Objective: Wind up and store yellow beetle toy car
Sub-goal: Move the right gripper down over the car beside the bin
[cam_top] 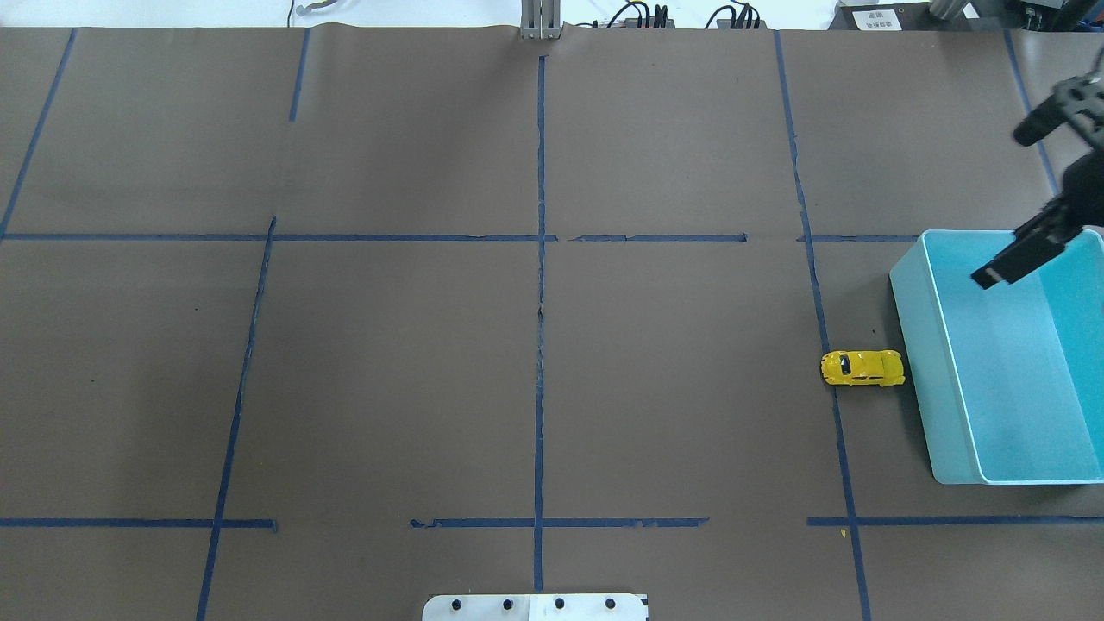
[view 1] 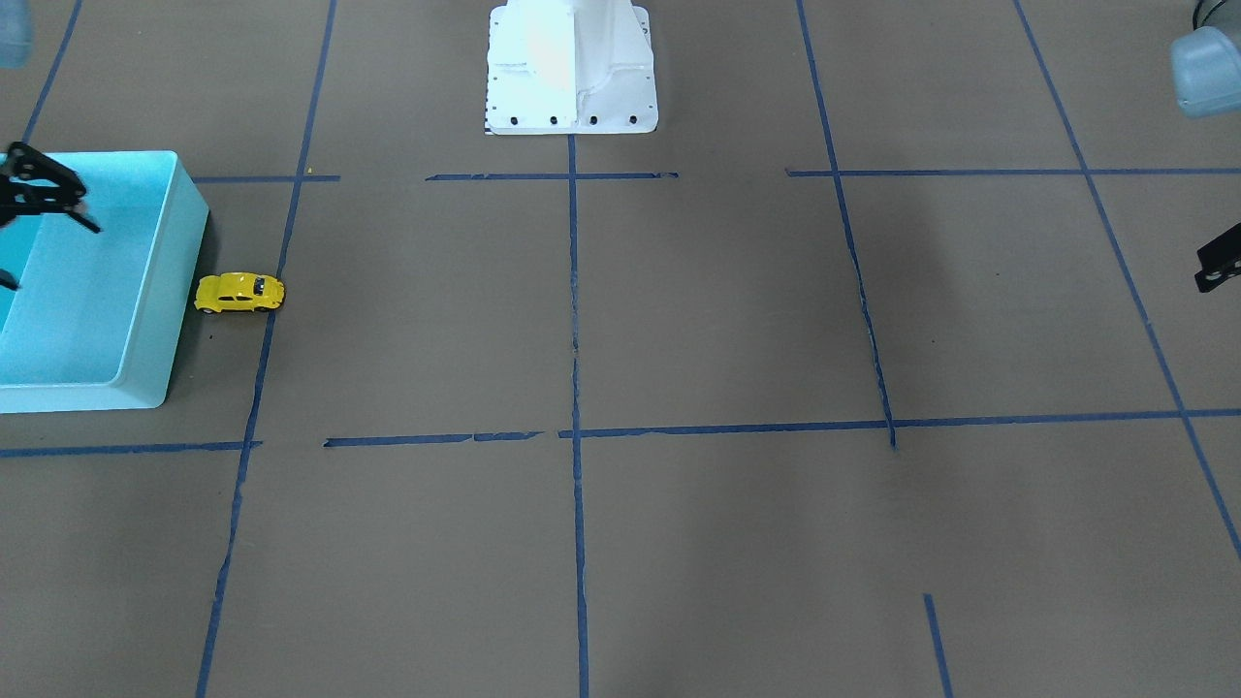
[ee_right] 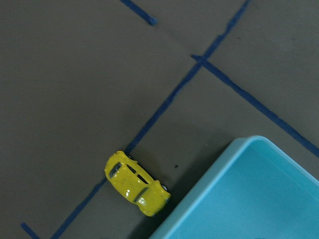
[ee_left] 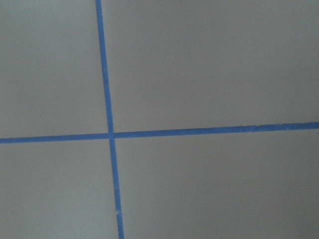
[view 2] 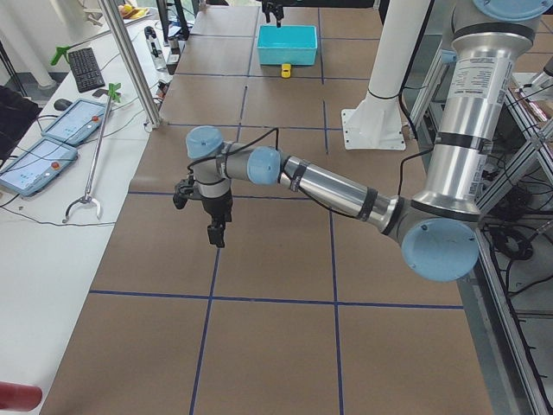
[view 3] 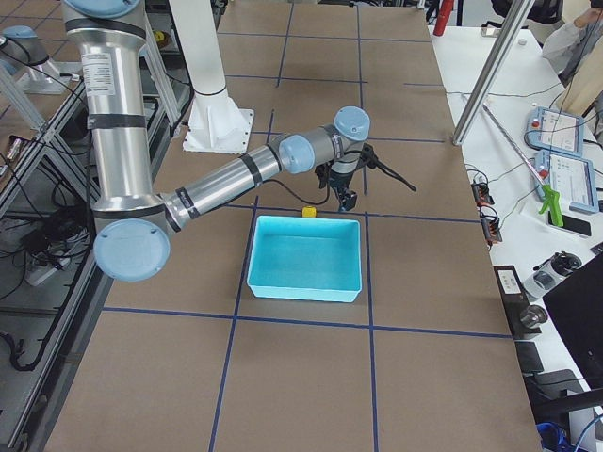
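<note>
The yellow beetle toy car stands on its wheels on the brown table, just outside the turquoise bin, close to its wall. It also shows in the front view and the right wrist view. My right gripper hangs open and empty above the bin's far rim, away from the car. My left gripper hovers over bare table far on the other side. One splayed finger of it shows at the front view's edge. It holds nothing.
The bin is empty inside. The robot's white base stands at the table's middle edge. Blue tape lines cross the brown table. Operator devices lie on a side table along the long side opposite the base.
</note>
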Robot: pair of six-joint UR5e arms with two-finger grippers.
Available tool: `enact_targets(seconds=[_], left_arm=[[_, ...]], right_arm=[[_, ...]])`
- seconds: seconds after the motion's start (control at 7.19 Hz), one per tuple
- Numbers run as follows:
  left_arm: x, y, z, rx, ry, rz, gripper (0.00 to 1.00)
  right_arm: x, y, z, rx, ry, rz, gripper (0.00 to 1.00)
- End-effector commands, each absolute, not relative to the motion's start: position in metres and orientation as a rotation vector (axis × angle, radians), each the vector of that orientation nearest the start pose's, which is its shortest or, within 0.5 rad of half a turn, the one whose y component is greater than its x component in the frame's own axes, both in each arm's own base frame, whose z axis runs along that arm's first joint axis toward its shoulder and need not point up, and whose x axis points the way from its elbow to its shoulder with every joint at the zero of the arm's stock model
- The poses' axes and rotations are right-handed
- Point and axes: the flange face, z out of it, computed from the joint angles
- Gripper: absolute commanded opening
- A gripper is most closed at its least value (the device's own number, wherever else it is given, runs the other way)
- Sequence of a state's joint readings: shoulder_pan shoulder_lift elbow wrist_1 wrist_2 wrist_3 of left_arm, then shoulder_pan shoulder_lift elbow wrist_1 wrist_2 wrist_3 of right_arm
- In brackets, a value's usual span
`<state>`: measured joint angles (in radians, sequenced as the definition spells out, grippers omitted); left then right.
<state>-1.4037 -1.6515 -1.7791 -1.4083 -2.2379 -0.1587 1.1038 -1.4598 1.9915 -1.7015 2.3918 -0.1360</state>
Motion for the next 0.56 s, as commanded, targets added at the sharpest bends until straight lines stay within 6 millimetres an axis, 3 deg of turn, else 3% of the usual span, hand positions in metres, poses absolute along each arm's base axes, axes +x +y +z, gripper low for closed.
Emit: enact_targets(seconds=[0.0, 0.14, 0.42], left_arm=[[-0.030, -0.469, 0.591, 0.021, 0.769, -0.008, 1.00], [-0.038, -0.456, 0.612, 0.007, 0.767, 0.019, 1.00], [-0.062, -0.437, 0.650, -0.015, 0.799, 0.011, 1.00]], right_arm=[[-0.194, -0.462, 0.354, 0.341, -0.895, -0.819, 1.00], [-0.192, -0.460, 0.351, 0.347, -0.909, -0.823, 1.00], [-0.217, -0.441, 0.332, 0.369, -0.926, -0.902, 1.00]])
